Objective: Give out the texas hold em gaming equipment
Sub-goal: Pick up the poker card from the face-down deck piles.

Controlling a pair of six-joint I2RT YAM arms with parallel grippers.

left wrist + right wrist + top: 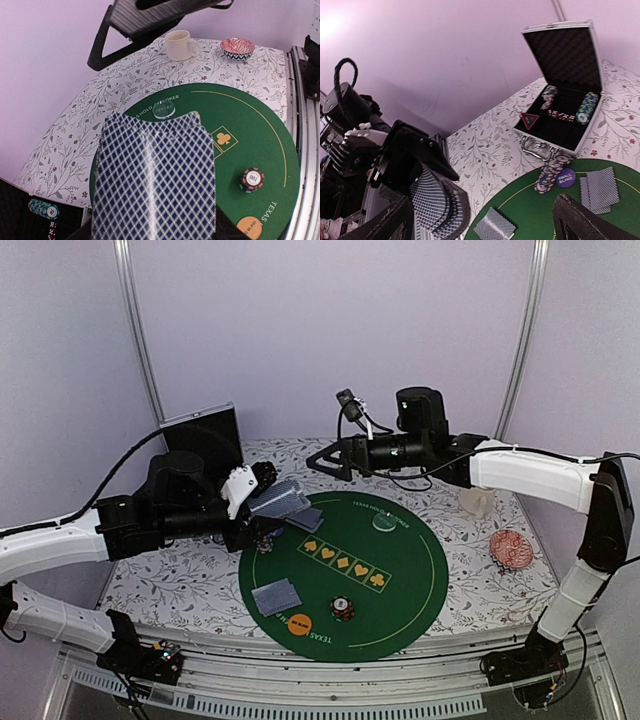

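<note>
My left gripper [262, 502] is shut on a fanned deck of blue-checked playing cards [155, 180], held above the left rim of the round green poker mat [420, 580]; the fan hides its fingers in the left wrist view. The right gripper [322, 462] hangs open and empty over the mat's far edge, just beyond the fan [437, 205]. On the mat lie a small pile of cards [277, 595], another pile [305, 520], a chip stack [343, 608], an orange disc [299, 623] and a clear disc [384, 523]. A red-edged triangle marker [529, 120] lies in the case.
An open metal case [565, 85] with rows of chips stands at the back left; a leaning chip stack [549, 175] and a purple disc [565, 177] sit by it. A white mug [477, 502] and a red patterned bowl [511, 548] stand to the right of the mat.
</note>
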